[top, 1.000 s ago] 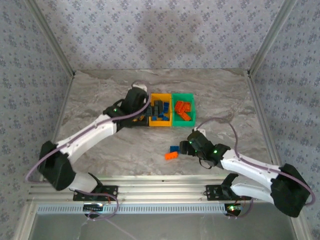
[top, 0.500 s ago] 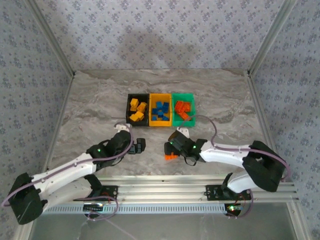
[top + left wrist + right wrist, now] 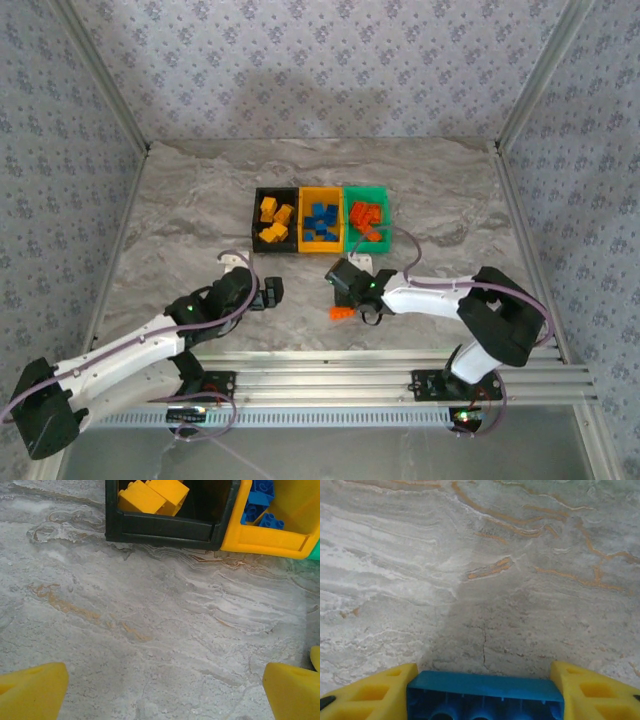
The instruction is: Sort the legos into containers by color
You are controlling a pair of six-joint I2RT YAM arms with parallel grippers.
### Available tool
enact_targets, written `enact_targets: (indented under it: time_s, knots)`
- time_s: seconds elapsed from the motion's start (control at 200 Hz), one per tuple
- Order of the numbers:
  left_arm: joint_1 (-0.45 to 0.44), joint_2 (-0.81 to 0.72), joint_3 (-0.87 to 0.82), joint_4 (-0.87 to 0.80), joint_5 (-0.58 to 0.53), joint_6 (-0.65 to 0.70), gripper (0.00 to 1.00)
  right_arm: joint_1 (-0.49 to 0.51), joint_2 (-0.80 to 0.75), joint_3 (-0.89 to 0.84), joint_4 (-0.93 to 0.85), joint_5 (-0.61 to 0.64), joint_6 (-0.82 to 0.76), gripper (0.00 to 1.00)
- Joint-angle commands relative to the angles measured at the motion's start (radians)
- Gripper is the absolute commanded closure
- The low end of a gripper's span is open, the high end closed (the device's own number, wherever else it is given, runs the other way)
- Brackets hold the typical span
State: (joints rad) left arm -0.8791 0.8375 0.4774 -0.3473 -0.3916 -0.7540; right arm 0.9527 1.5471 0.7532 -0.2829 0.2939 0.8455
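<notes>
**Mia:** What is the blue brick (image 3: pixel 482 697) like to hold?

**Ben:** I think it is light and hard. It will not bend or break. Its sides are smooth, so it could slip or twist if you pinch a corner. It is best to squeeze two flat sides.

**Mia:** Where is it now?

**Ben:** It sits between the right fingers (image 3: pixel 370 690), low over the worktop (image 3: pixel 485 580), a bit nearer than the bins.

**Mia:** Do the fingers have it?

**Ben:** Yes. They are partly closed, with one finger on each end of the brick, and both touch it. I cannot tell if it is off the worktop.

**Mia:** And the left fingers (image 3: pixel 30 692)?

**Ben:** They are wide open with nothing between them. They are over bare worktop, just near of the black bin (image 3: pixel 165 527) with the yellow bricks (image 3: pixel 150 495) in it.

**Mia:** Where should the blue one go?

**Ben:** Probably the yellow-orange bin (image 3: pixel 270 537), because the other blue bricks (image 3: pixel 260 500) are in there. A red-orange brick (image 3: pixel 342 313) lies on the worktop just near of the right fingers. I think that one belongs in the green bin (image 3: pixel 366 190).
</notes>
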Motion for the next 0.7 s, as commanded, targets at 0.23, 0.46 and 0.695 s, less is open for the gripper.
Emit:
enact_targets:
  time_s: [0.23,0.46,0.695]
  knots:
    - [0.003,-0.028,-0.019,-0.039,-0.029,-0.008,0.00,-0.049,-0.168,0.112,-0.033,-0.032,-0.167,0.51]
    - [0.003,-0.055,-0.049,-0.048,-0.005,-0.034,0.00,-0.179,0.013,0.361,-0.029,-0.116,-0.295,0.50]
    - [0.004,-0.115,-0.033,-0.135,-0.032,-0.036,0.00,-0.261,0.327,0.682,-0.071,-0.164,-0.350,0.46]
